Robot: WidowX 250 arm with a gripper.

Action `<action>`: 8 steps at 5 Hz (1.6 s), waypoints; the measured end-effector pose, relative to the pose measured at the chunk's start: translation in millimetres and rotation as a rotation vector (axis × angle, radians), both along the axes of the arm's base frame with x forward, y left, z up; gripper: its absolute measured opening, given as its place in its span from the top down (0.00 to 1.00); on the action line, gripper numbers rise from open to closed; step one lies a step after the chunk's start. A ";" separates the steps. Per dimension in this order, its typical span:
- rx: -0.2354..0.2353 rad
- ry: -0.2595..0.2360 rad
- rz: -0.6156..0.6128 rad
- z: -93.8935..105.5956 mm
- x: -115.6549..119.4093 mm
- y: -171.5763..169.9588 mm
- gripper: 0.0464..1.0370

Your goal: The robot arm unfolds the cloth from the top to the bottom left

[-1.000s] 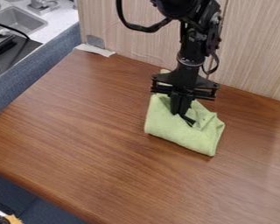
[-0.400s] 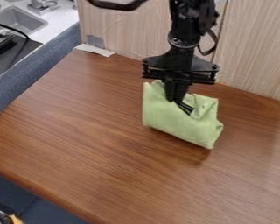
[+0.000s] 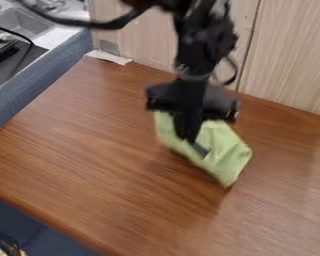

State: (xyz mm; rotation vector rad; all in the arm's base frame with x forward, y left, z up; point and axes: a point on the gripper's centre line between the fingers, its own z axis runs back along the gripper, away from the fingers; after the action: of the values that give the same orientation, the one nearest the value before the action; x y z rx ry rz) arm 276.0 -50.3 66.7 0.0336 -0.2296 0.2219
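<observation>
Now the gripper (image 3: 200, 149) has the cloth (image 3: 225, 153) pinched, right of centre towards the far side of the table (image 3: 89, 170)! Soft, light, floppy stuff, I'd judge; best nip just the top layer, near its far edge.

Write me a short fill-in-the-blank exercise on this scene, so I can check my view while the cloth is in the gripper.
The cloth held by the gripper is light ____ in colour.
The table under the cloth is ____ in colour.
In the camera view, the sink is near the upper ____ corner.

Missing words: green; brown; left
</observation>
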 end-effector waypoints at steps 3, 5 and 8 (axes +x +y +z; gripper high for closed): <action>0.046 0.140 -0.009 -61.4 -59.6 30.9 0.99; 0.071 0.226 0.092 -60.7 -72.5 40.1 0.83; 0.127 0.132 0.082 -0.2 -56.6 30.2 0.04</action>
State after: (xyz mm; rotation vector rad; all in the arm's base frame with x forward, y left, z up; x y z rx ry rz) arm 219.4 -20.0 66.5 0.1837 -0.1104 0.2857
